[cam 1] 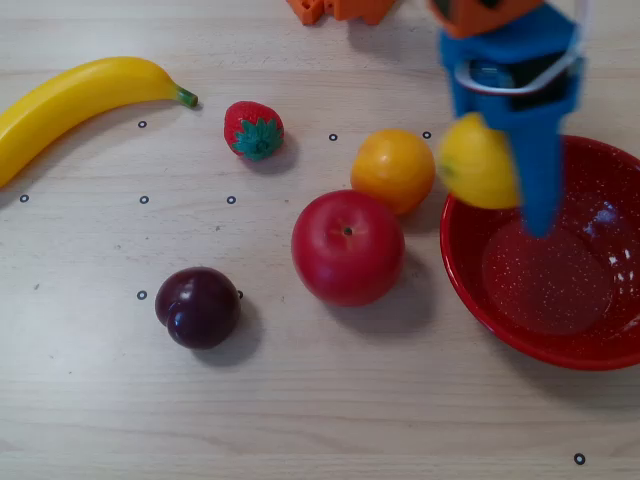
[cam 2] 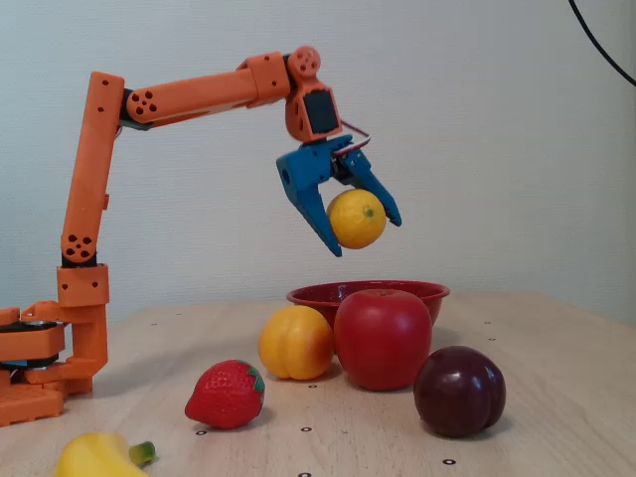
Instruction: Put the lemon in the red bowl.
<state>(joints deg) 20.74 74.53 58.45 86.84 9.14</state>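
Observation:
The yellow lemon [cam 1: 476, 162] [cam 2: 357, 219] hangs in the air, held between the blue fingers of my gripper [cam 1: 505, 195] [cam 2: 364, 235], which is shut on it. In the overhead view it sits over the left rim of the red bowl [cam 1: 470, 270]. The fixed view shows it well above the red bowl [cam 2: 308, 296], which stands behind the other fruit. The bowl's inside holds nothing.
A red apple [cam 1: 347, 247] and an orange-yellow fruit [cam 1: 393, 169] lie just left of the bowl. A strawberry [cam 1: 253, 130], a banana [cam 1: 70, 100] and a dark plum [cam 1: 198, 306] lie further left. The arm's orange base [cam 2: 45, 348] stands at the fixed view's left.

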